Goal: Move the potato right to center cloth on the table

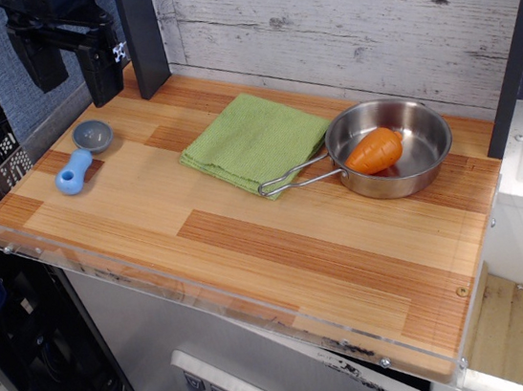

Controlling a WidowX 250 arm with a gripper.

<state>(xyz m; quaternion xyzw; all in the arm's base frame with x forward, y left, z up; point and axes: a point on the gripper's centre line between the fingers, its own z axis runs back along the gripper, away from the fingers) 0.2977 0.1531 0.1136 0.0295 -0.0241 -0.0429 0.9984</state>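
Your small smooth orange tapered toy potato point(374, 151) lies inside the round steel pan point(429, 170) right of the folded light-green cloth point(252, 141), probably light, hard and slippery, so grip its thick middle; black pincer point(70, 61) hangs far left, open, empty.

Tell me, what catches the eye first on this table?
Probably the bright orange potato, lying inside the shiny steel pan at the right of the wooden table. Just left of the pan, a folded green cloth lies under its wire handle. At the far left sits a blue scoop, with the dark gripper hanging above that corner.
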